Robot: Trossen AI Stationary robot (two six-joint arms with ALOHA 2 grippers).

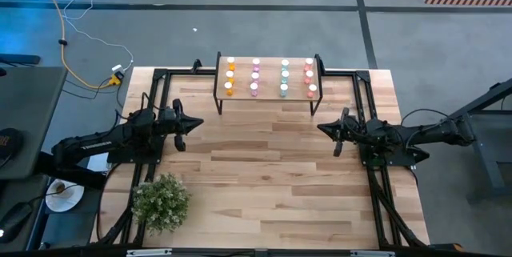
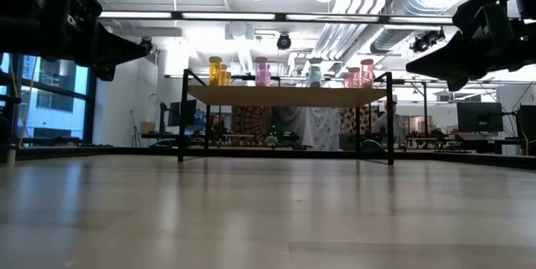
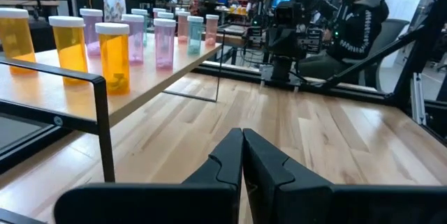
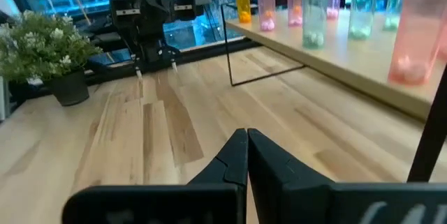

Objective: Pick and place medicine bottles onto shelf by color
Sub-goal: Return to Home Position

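Observation:
The shelf (image 1: 269,95), a light-wood platform on thin black legs, stands at the table's far middle. On it, upright on their bases, stand the medicine bottles in rows by colour: orange (image 1: 230,76) at the left, pink (image 1: 256,76), teal-green (image 1: 284,76) and red (image 1: 310,76) at the right. The left wrist view shows the orange ones (image 3: 113,56) closest, the right wrist view a red one (image 4: 415,32). My left gripper (image 1: 200,122) is shut and empty above the table's left side. My right gripper (image 1: 321,126) is shut and empty above the right side. Both point level toward the middle.
A potted plant (image 1: 161,201) stands at the near left corner of the wooden table (image 1: 272,185). A person (image 3: 360,21) sits beyond the table behind the right arm. A black frame runs along the table's left and right sides.

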